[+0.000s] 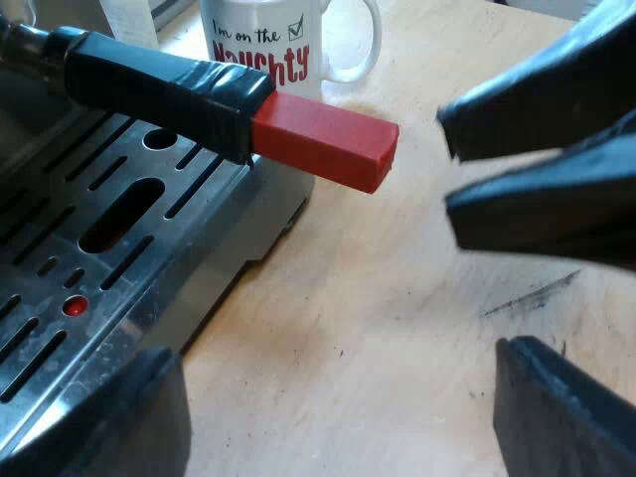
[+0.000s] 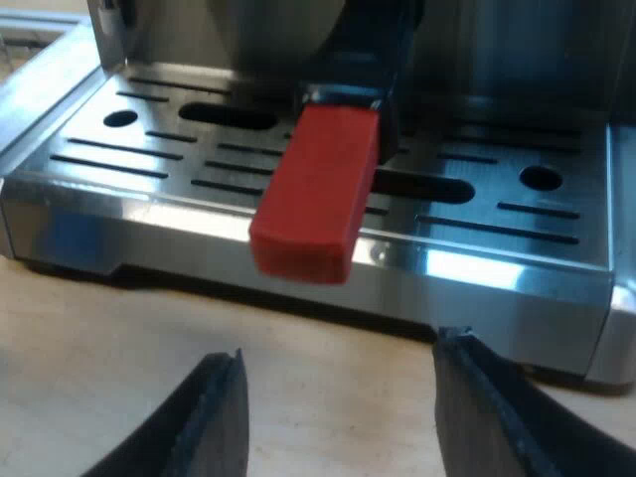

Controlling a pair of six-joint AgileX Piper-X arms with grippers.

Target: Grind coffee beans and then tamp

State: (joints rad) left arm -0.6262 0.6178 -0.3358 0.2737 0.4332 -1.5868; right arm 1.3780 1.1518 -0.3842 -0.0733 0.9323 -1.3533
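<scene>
From the left wrist: left pincer [image 1: 333, 417] spread wide and empty over the bench [image 1: 397, 328] just beside the espresso machine's drip tray [image 1: 99, 229], handle [image 1: 159, 84] jutting out above that tray, its red end [image 1: 328, 139] past the tray's edge, mug [image 1: 268, 40] beyond, right pincer [image 1: 445, 164] near the red end. From the right wrist: right pincer [image 2: 340, 353] spread, holding nothing, low before the tray's front, facing the red end without touching it.

Bare table [image 1: 397, 328] lies open beneath the jutting red handle end [image 1: 328, 139], while the mug [image 1: 268, 45] and drip tray [image 1: 119, 248] crowd close by.
</scene>
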